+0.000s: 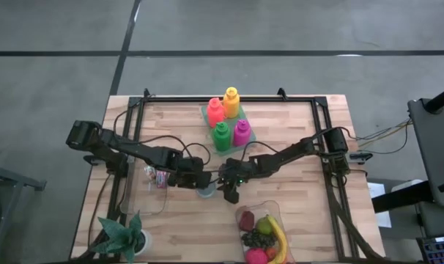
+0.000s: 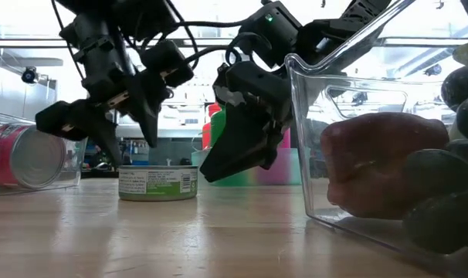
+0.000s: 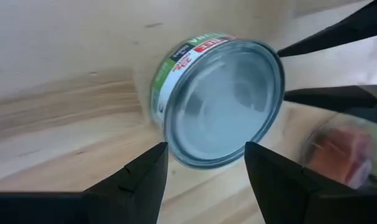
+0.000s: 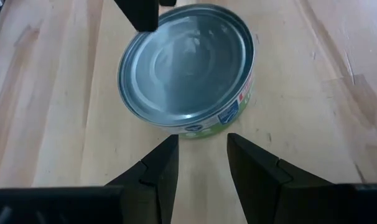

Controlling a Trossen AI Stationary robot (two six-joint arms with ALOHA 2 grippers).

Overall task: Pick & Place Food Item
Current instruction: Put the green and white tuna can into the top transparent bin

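Two pincers at tin (image 2: 157,184): left pincer (image 2: 126,127) released above, right pincer (image 2: 242,158) parted, empty; tin half-hidden overhead

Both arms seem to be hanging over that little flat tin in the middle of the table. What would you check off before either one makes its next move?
1. Tin flat on the wooden table, lid up: ok.
2. Left gripper open, fingers above the tin's rim: ok.
3. Left gripper actually gripping the tin: not ok; low view shows its fingers above the tin with a gap.
4. Right gripper out of the way: not ok; it hangs close beside the tin, fingers slightly apart, holding nothing.
5. Clear bin of fruit free of the arms: cannot tell; the right gripper is close to its wall.
6. Coloured bottles untouched at the far edge: ok.
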